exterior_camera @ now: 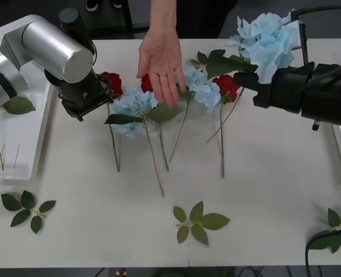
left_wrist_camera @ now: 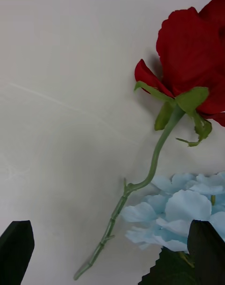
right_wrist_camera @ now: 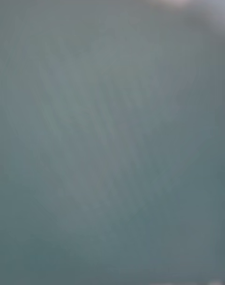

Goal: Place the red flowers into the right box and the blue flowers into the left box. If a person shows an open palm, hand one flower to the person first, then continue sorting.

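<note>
Several artificial flowers were seen in the front view lying in a row across the white table point(exterior_camera: 262, 190): compact deep-red roses point(exterior_camera: 227, 85) and fluffy pale-blue hydrangeas point(exterior_camera: 132, 104) on thin green stems. A person's bare open hand point(exterior_camera: 161, 60) was held palm-up over the middle of that row. The right gripper point(exterior_camera: 248, 78) was raised at the table's right side with a pale-blue hydrangea head point(exterior_camera: 267, 40) standing above it, apparently clamped by its stem. The left gripper point(exterior_camera: 92, 101) was lowered just beside a red rose. The shallow white plastic left box point(exterior_camera: 20, 167) showed only stems and a leaf beside the arm that hid part of it; the hand-over and nearly all sorting were judged outstanding.

In the right wrist view nothing could be distinguished.

In the left wrist view, the black fingers point(left_wrist_camera: 16, 250) were spread apart, with the rose point(left_wrist_camera: 197, 79) lying on the table ahead and its stem running between them, unheld.
</note>
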